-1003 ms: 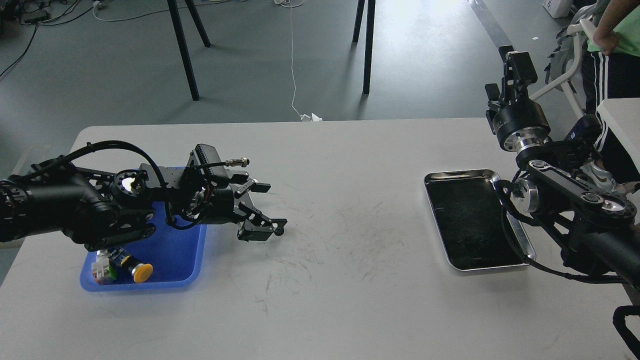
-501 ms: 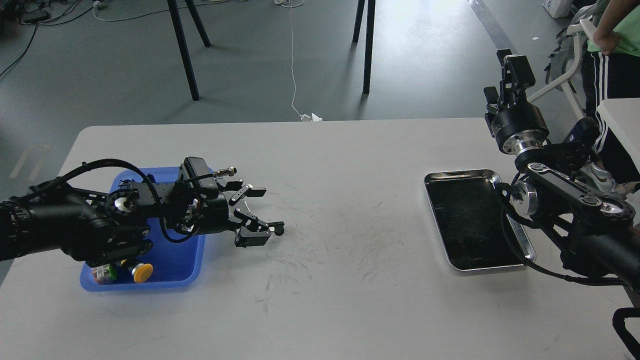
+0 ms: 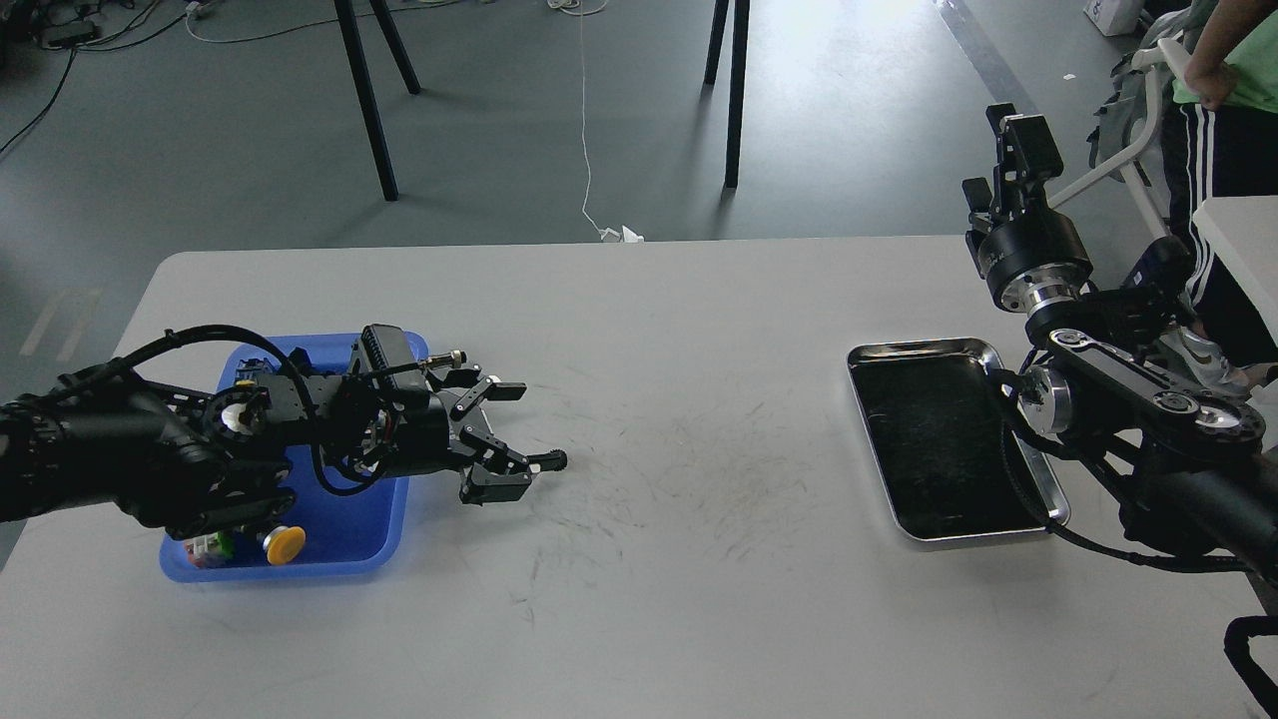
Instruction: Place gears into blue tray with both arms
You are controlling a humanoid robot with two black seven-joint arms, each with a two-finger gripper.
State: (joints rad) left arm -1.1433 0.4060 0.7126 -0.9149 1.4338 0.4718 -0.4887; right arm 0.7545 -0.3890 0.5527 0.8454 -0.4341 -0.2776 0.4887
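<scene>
Blue tray (image 3: 344,544) at worktop (image 3: 639,599) left edge: yellow-capped push-button (image 3: 284,542) and other switches inside; gears not discernible. Steel tray (image 3: 904,534) on the right, dark inside. Left tool (image 3: 514,429) spread, just beyond blue tray. Right tool (image 3: 1008,130) raised; state cannot be told.

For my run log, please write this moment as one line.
left gripper: open, beside blue tray | right gripper: raised, state unclear | steel tray: no gear seen

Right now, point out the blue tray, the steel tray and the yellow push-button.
blue tray (image 3: 384,524): head view, bare worktop near its right rim.
steel tray (image 3: 924,350): head view, shiny far rim.
yellow push-button (image 3: 286,541): head view, round yellow cap, inside the blue tray.
</scene>
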